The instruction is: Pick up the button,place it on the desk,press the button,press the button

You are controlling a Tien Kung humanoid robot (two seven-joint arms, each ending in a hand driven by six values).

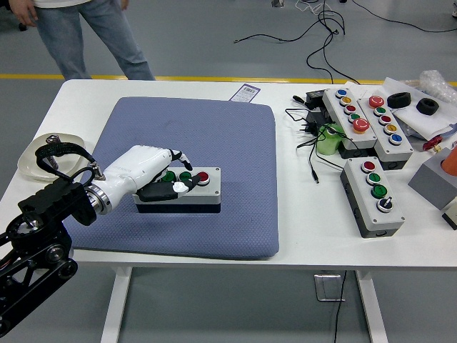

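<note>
A grey button box (208, 187) with a red button (203, 176) and green buttons lies on the blue mat (214, 136) in the middle of the table. My left hand (177, 179), white with black fingers, lies low over the box's left half. Its fingertips (187, 166) rest on the buttons just left of the red one, and the thumb lies along the box's front top edge. The hand covers the box's left end. The fingers are stretched out, not closed around the box. My right hand is out of sight.
Three more button boxes (374, 194) stand on the right with black cables (308, 146) and a green object (330, 137). A clear dish (32, 158) sits at the left table edge. A person in jeans (86, 36) stands beyond the far left corner.
</note>
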